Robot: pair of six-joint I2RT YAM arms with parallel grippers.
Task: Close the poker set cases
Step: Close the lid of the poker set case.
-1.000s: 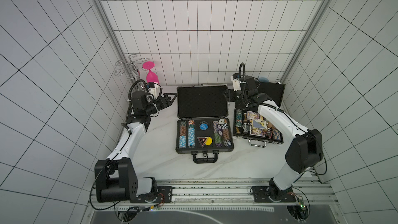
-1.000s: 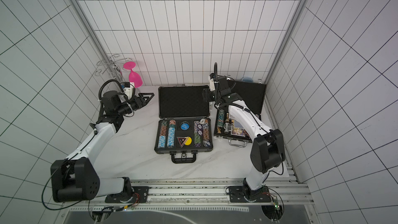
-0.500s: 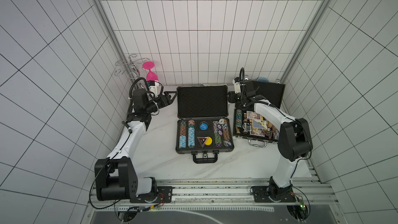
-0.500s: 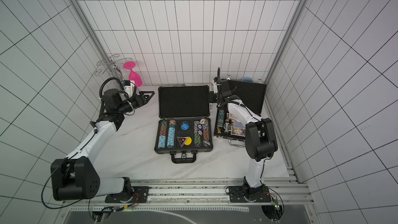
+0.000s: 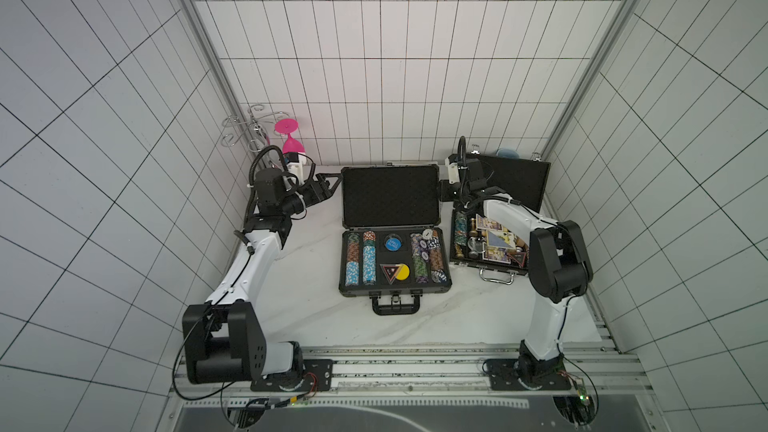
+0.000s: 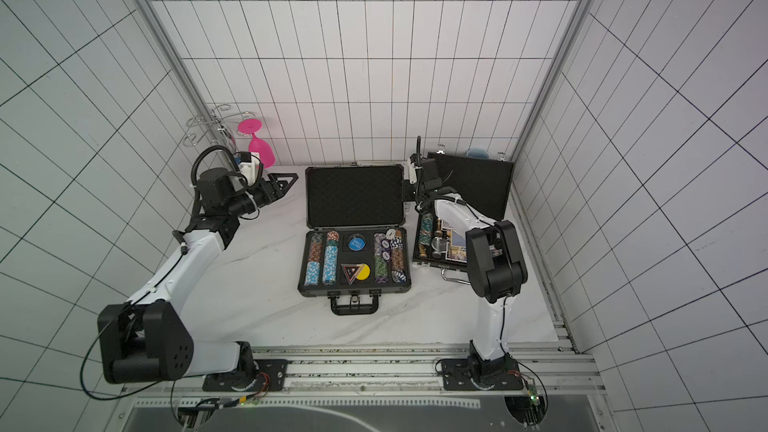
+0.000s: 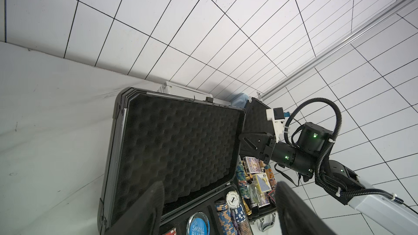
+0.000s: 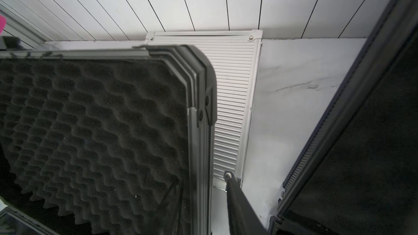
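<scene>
In both top views the right arm has folded its elbow inward, bringing the right gripper (image 5: 446,191) (image 6: 409,194) up to the right-hand edge of the lid (image 5: 390,197) (image 6: 353,195) of the dark grey case (image 5: 395,293) (image 6: 353,292). That lid stands upright as before, leaving the chips (image 5: 365,257) exposed. The black case (image 5: 515,184) beside it is also open. The left gripper (image 5: 328,184) (image 6: 286,182) has hardly moved and hangs just off the lid's other edge.

In the left wrist view, the left gripper (image 7: 218,186) is spread wide and holds nothing. The right gripper (image 7: 243,139) sits at the lid's far edge.

In the right wrist view, one finger (image 8: 237,204) lies behind the lid's rim (image 8: 200,145), in front of the ribbed silver case (image 8: 235,98). That case lies shut by the back wall. The other finger cannot be made out, so whether the narrowing jaws have clamped the lid cannot be told. Closing the grey case looks about to begin, and two cases remain open.
</scene>
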